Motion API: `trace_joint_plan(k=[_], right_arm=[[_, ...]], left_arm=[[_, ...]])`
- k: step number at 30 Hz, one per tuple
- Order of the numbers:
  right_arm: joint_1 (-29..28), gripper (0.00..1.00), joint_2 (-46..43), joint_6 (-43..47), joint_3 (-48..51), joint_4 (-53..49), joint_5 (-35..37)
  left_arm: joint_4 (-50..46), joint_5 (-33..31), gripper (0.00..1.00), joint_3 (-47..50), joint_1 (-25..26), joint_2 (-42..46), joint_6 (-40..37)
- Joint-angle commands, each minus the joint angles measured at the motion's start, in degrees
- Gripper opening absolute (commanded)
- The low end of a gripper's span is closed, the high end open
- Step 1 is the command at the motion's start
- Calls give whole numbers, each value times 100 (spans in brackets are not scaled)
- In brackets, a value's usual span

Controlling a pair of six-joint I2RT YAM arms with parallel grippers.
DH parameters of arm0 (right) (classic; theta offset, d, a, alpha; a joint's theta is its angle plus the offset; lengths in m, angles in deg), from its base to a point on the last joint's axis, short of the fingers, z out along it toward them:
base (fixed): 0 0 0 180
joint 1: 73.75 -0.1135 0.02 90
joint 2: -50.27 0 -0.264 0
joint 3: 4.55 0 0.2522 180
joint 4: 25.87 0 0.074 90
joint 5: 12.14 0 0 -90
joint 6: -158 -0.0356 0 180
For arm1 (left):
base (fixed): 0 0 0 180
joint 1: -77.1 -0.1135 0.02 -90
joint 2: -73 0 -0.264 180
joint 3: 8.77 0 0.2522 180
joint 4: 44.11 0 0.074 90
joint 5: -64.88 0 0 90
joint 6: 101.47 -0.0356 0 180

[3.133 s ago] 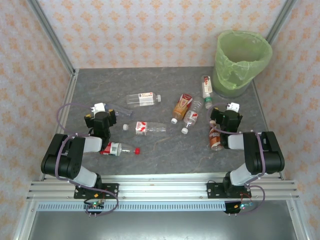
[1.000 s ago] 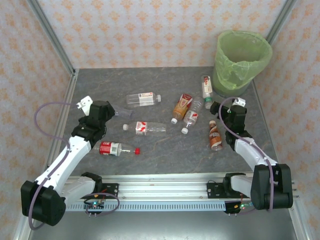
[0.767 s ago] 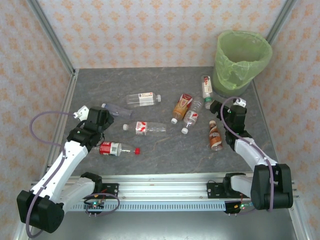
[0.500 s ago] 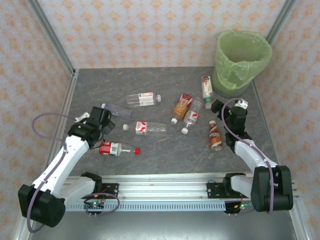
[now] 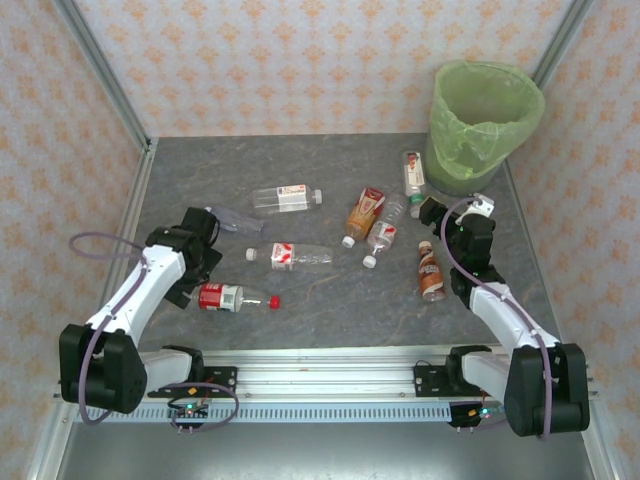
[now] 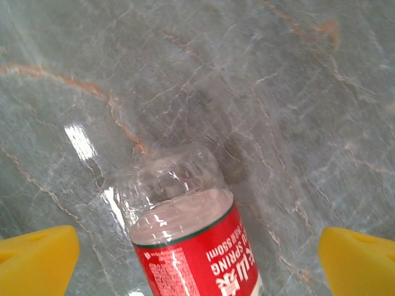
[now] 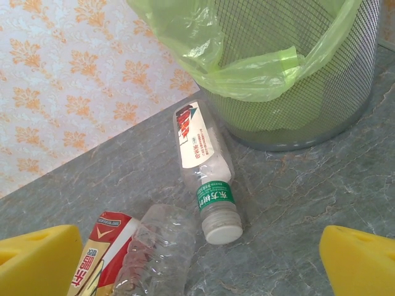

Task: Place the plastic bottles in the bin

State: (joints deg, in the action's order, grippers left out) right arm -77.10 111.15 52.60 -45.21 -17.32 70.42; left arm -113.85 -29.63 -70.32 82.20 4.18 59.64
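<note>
While spread L tool (image 6: 197, 262) frames red-label bottle (image 6: 179, 216) | cap end cut off

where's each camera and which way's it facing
Top: above, behind the bases, looking down on the table; left arm, right arm show.
Left wrist: rides the left arm, looks down at the red-label bottle; yellow fingertips in lower corners.
Right wrist: rides the right arm, faces the bin; yellow fingertips likewise.
Shared: the bin, in top and right wrist.

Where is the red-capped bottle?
In the top view, the red-capped bottle lies front-left on the table, its base between the jaws of the open left gripper, nearer the arms than the nearest white-capped bottle.
</note>
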Motion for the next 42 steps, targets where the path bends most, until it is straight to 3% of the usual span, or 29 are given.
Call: trace_joint_plan(k=[1,6,10,17,30,35,42], right_arm=[[-75,99,-94,99,-26,-73,68],[-139,99,-68,74,-44,-61,88],[-191,99,-77,8,-44,-61,114],[-227,99,-94,-94,-105,-131,44],[-262,99,-94,-14,-286,-543,-530],[-288,99,-38,51,-377,-648,-732],[-385,99,-6,-101,-392,-590,-816]], left_arm=[[742,148,100,365,-51,183,806],[1165,394,100,721,-48,184,1563],[1167,194,100,931,-54,203,1701],[1848,443,100,1342,-71,38,1952],[2720,625,81,1568,-74,-556,1638],[2968,635,68,1521,-78,-619,1095],[2979,664,60,1477,-73,-521,484]])
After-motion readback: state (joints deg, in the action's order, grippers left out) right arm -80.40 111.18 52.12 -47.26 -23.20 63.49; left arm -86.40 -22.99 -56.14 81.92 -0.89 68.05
